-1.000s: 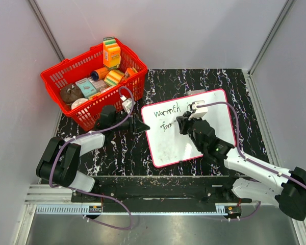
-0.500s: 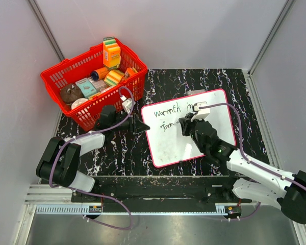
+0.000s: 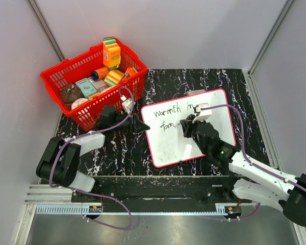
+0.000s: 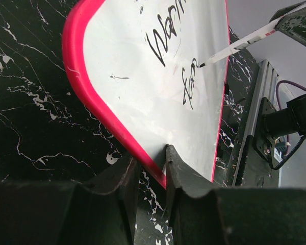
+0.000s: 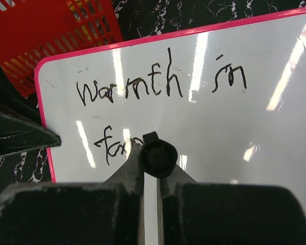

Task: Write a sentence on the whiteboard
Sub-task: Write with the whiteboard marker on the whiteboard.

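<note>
The whiteboard (image 3: pixel 214 104) with its red-pink frame lies on the black marbled table. It reads "warmth in" on one line and "fam" below. My left gripper (image 3: pixel 144 127) is shut on the whiteboard's left edge (image 4: pixel 109 125), one finger on each side of the frame. My right gripper (image 3: pixel 186 127) is shut on a white marker (image 5: pixel 158 158) with a black cap end. The marker's tip touches the board just right of "fam" (image 4: pixel 200 65).
A red basket (image 3: pixel 61 76) full of groceries stands at the back left, close behind the left gripper; it also shows in the right wrist view (image 5: pixel 51 30). A metal rail runs along the table's near edge (image 3: pixel 143 196). Grey walls enclose the table.
My right gripper has moved a little to the right along the second line, and the written word has grown slightly. The left gripper and the board have not moved.
</note>
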